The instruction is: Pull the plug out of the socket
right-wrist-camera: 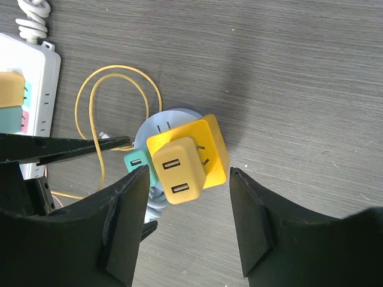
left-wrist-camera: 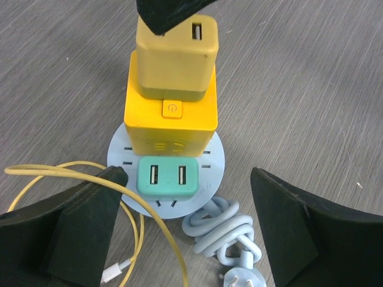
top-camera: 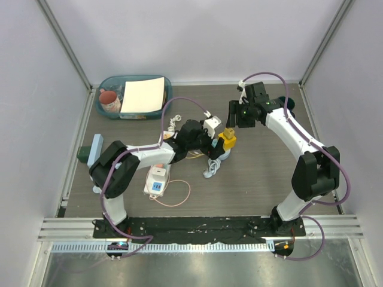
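Observation:
The socket [top-camera: 157, 182] is the yellow cube on the light-blue disc; a long white strip lies under my left forearm. Only its near end shows there; its far end with pastel faces shows in the right wrist view [right-wrist-camera: 36, 89]. The plug is the yellow adapter on top of the yellow cube. My left gripper [top-camera: 206, 143] [left-wrist-camera: 187, 179] is open, low over a round light-blue outlet disc [left-wrist-camera: 119, 155], well right of the white strip. My right gripper [top-camera: 234, 116] [right-wrist-camera: 188, 173] is open above a yellow cube stack [right-wrist-camera: 191, 158]. Neither holds anything.
A teal USB adapter [left-wrist-camera: 166, 176] and the yellow cube [left-wrist-camera: 170, 122] with a yellow adapter [left-wrist-camera: 176, 51] on top stand on the disc. Its knotted pale cord [left-wrist-camera: 224, 230] and a yellow cable [left-wrist-camera: 66, 170] lie beside it. A teal bin [top-camera: 134, 95] stands back left, a light-blue strip [top-camera: 94, 149] at the left edge.

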